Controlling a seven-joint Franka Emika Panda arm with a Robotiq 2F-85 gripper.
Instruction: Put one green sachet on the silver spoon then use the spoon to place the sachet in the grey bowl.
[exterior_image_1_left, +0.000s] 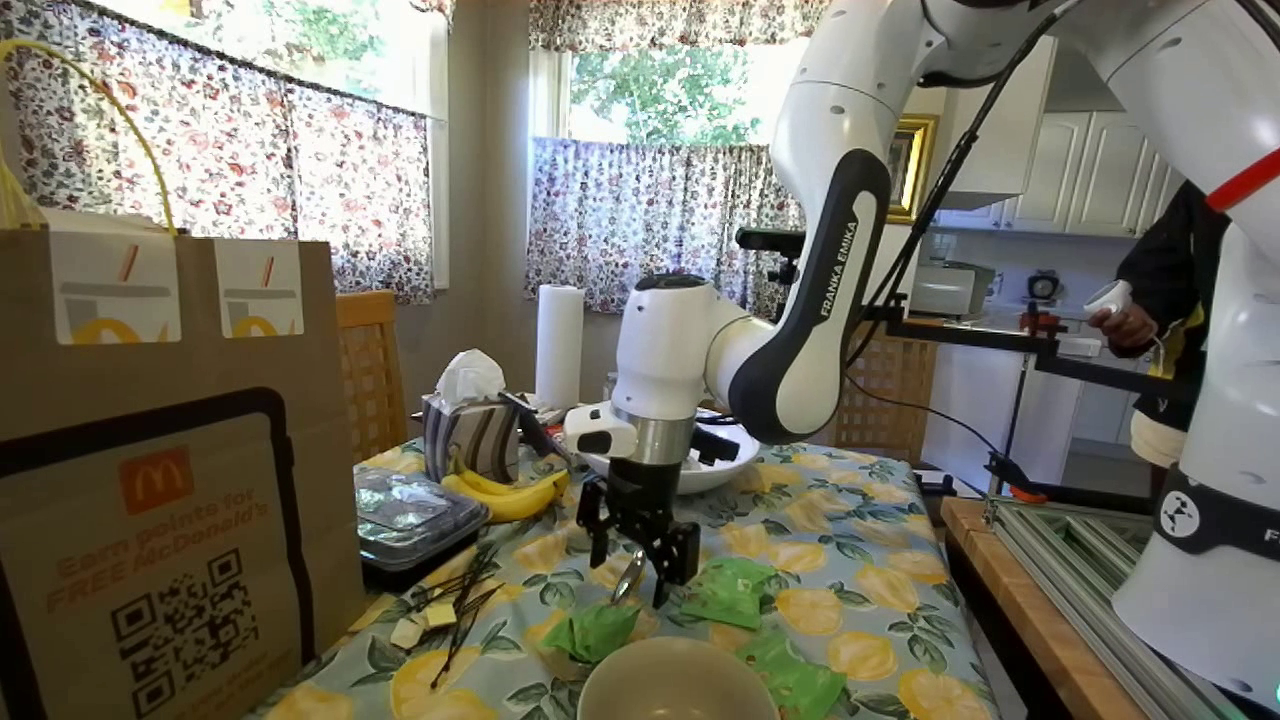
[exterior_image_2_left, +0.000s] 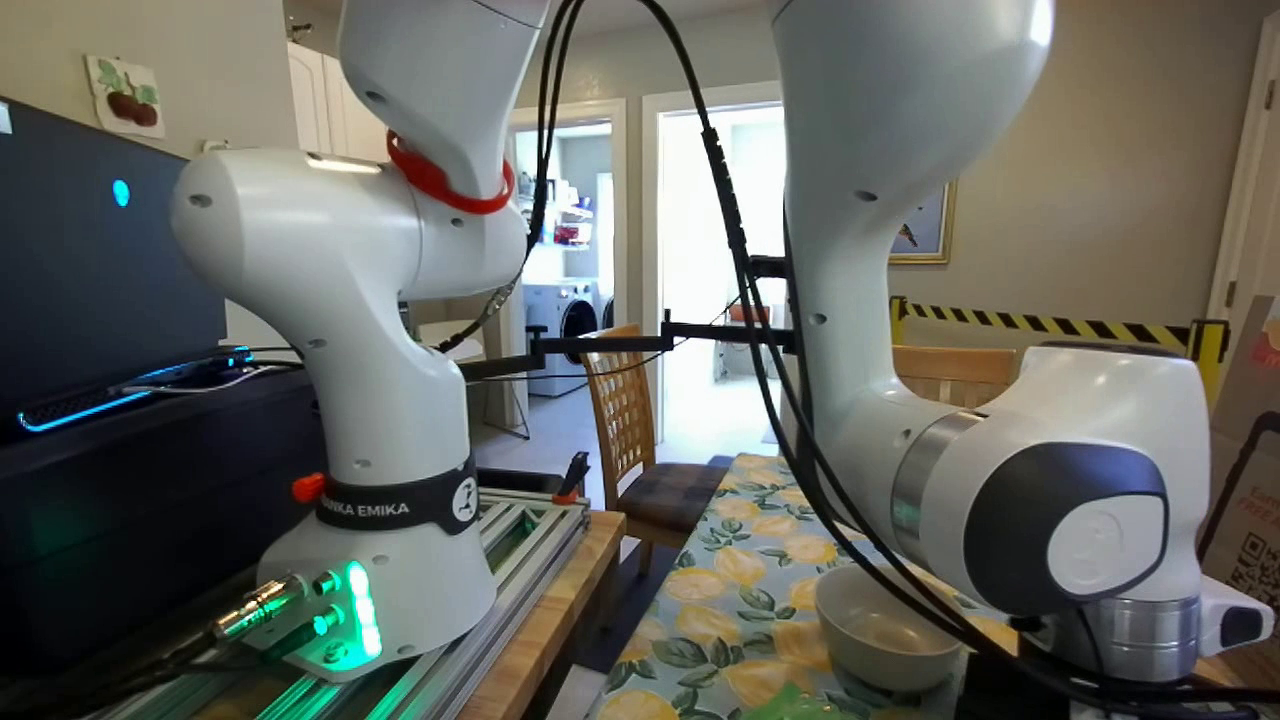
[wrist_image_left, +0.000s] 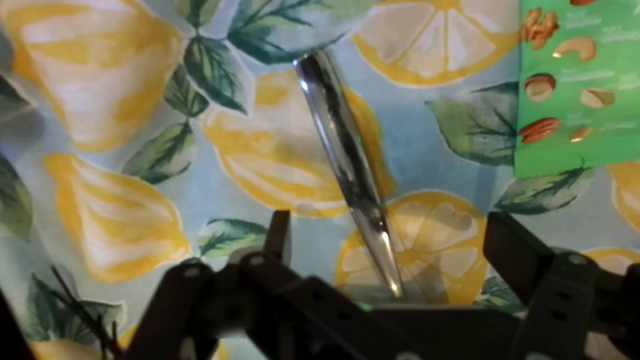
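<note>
The gripper (exterior_image_1_left: 632, 578) points down at the lemon-print tablecloth (exterior_image_1_left: 900, 540), both fingers spread, grasping nothing. In the wrist view, the handle of the silver spoon (wrist_image_left: 353, 170) runs through the gap between the fingers, apart from each. The bowl end of the spoon is hidden.

On the cloth, in an exterior view, the crumpled green sachet (exterior_image_1_left: 592, 632) sits at the near end of the visible metal; I cannot tell whether they touch. The flat green sachet (exterior_image_1_left: 728, 590) lies right of the gripper, nut pictures facing up. The third green sachet (exterior_image_1_left: 793, 675) lies nearer, just right of the grey bowl (exterior_image_1_left: 678, 680). The grey bowl stands upright, visible in both exterior views.

Left side: bananas (exterior_image_1_left: 515, 497), a plastic box (exterior_image_1_left: 410, 510), a striped tissue box (exterior_image_1_left: 470, 430) and, nearest, a tall paper bag (exterior_image_1_left: 150, 370). Far side: a white bowl (exterior_image_1_left: 715, 478), behind the wrist.
</note>
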